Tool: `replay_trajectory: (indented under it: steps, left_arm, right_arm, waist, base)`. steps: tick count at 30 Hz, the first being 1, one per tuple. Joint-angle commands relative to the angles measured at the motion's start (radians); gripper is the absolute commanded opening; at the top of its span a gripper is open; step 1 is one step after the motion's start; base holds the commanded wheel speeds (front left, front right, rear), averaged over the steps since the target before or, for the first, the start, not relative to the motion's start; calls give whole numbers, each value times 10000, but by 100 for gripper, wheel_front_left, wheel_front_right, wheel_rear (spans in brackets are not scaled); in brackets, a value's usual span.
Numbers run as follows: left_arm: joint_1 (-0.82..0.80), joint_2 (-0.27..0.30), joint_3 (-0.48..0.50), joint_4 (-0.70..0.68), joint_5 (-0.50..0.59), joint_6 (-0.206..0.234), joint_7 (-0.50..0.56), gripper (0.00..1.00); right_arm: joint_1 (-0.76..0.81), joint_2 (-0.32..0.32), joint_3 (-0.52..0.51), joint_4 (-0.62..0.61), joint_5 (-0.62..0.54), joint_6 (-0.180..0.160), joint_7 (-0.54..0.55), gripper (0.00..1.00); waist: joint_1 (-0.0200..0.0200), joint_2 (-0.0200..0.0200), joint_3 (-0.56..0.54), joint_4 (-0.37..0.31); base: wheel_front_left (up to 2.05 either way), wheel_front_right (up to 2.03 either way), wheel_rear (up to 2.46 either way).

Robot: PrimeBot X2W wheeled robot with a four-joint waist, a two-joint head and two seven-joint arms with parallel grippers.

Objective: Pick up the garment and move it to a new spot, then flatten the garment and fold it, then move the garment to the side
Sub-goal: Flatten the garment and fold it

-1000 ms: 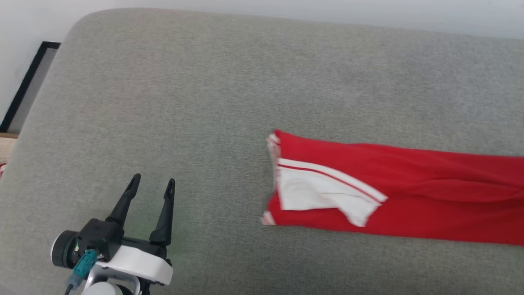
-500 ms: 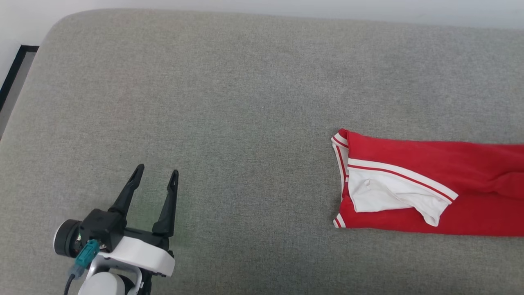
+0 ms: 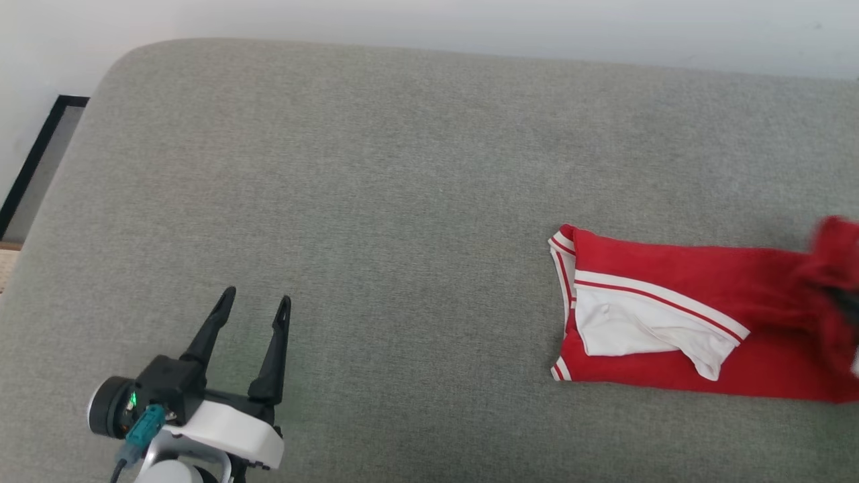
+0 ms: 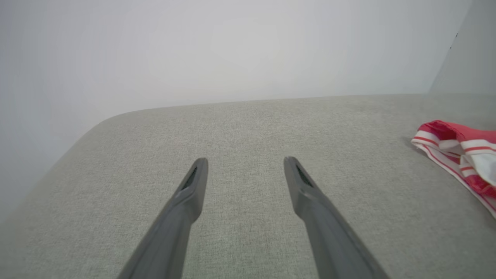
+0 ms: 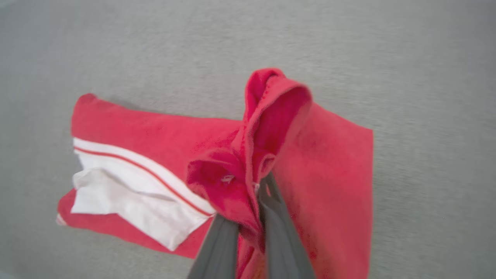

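Right wrist view: my right gripper point(image 5: 259, 190) pinches a raised red fold of the garment point(image 5: 155, 135); in the head view I see my left gripper point(image 3: 256, 295) spread, well left of the garment.

No readable text, label, brand or number, even on the garment point(image 3: 698, 315)

A plain indoor room, home-like; grey upholstered cushion point(image 4: 248, 128) spreads beneath my 2 left fingers point(image 4: 192, 190); bare white wall point(image 4: 193, 46) rises beyond their tips.
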Motion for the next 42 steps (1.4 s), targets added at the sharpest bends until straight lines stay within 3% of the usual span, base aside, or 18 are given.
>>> replay_trajectory:
  steps: [1,8,13,17,27,35,36,37,38,39,42]
  left_arm:
    - [117,-32,19,26,-17,9,-50,100]
    - [176,-172,-91,116,-6,9,-50,100]
    - [92,-326,-80,210,-97,9,-50,100]
    - [94,-387,-122,261,-206,9,-50,100]
    - [186,-495,-187,338,-351,9,-50,100]
    - [286,-396,-118,355,-381,9,-50,100]
    - [305,-385,-98,366,-388,9,-50,100]
    - [319,-377,-82,374,-400,9,-50,100]
    - [316,-375,-66,394,-414,9,-50,100]
    - [305,-397,-49,363,-505,9,-50,100]
    - [404,-364,70,357,-697,9,-50,100]
  right_arm:
    - [27,163,453,-360,102,0,99,0]
    - [-396,737,2212,-920,73,0,298,0]
    - [-821,1085,3490,-564,124,0,299,0]
    - [-1097,978,4199,-10,-58,0,-42,0]
    - [-1646,1050,5079,1654,-150,0,-1441,0]
    - [-1920,1252,5724,2471,122,0,-2153,0]
    - [-1956,1281,5797,2506,153,0,-2281,7]
    - [-2005,1299,5845,2534,183,0,-2431,37]
    - [-2040,1310,5890,2551,209,0,-2581,76]
    - [-2053,1322,5921,2560,265,0,-2732,100]
    - [-2058,1288,5980,2442,443,0,-3281,100]
  waist:
    - [0,0,-65,81]
    - [0,0,-243,292]
    - [0,0,-309,547]
    - [0,0,-353,732]
    - [0,0,-456,910]
    - [0,0,-614,666]
    - [0,0,-639,621]
    - [0,0,-663,569]
    - [0,0,-705,522]
    - [0,0,-748,483]
    - [0,0,-875,340]
  base:
    - [0,0,0]
    - [0,0,0]
    - [0,0,0]
    - [0,0,0]
    - [0,0,0]
    - [0,0,0]
    - [0,0,0]
    - [0,0,0]
    - [0,0,0]
    - [0,0,0]
    - [0,0,0]
